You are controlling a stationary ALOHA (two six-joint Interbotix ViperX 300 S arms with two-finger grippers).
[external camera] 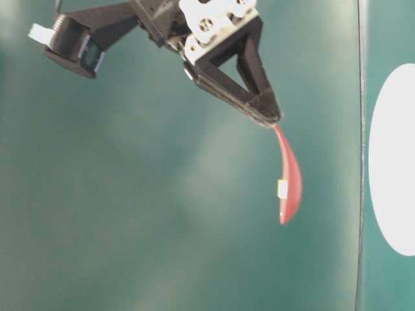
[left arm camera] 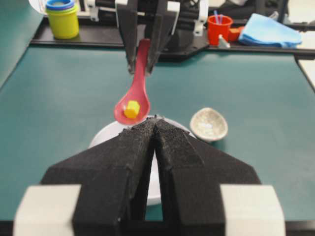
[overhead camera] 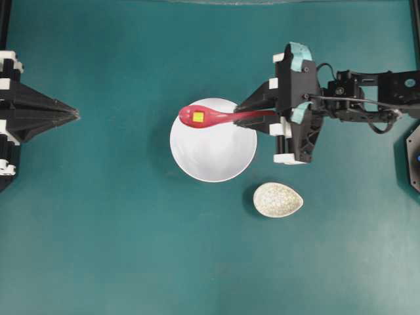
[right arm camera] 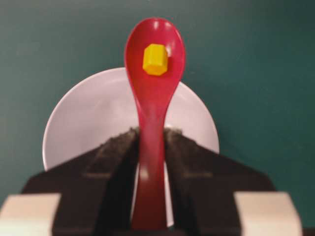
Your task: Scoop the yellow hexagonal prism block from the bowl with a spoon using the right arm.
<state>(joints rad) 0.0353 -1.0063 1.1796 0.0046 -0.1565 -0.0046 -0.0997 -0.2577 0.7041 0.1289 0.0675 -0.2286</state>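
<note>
Bowl (overhead camera: 213, 151) first: your white landmark sits mid-table. Your right gripper (overhead camera: 252, 108) clamps the spoon (overhead camera: 220, 117) handle, scoop held above the bowl's far rim, and the yellow hexagonal prism block (overhead camera: 197, 117) lies in it. Your left gripper (left arm camera: 155, 129) sits closed, well clear.

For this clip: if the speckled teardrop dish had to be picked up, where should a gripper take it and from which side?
Best judged from above, jaws straddling the rim of the speckled dish near its narrow pointed end, which faces right in the overhead view. It lies flat, shallow and open side up, so only the rim gives purchase. It sits apart from the white bowl, leaving room around it.
</note>
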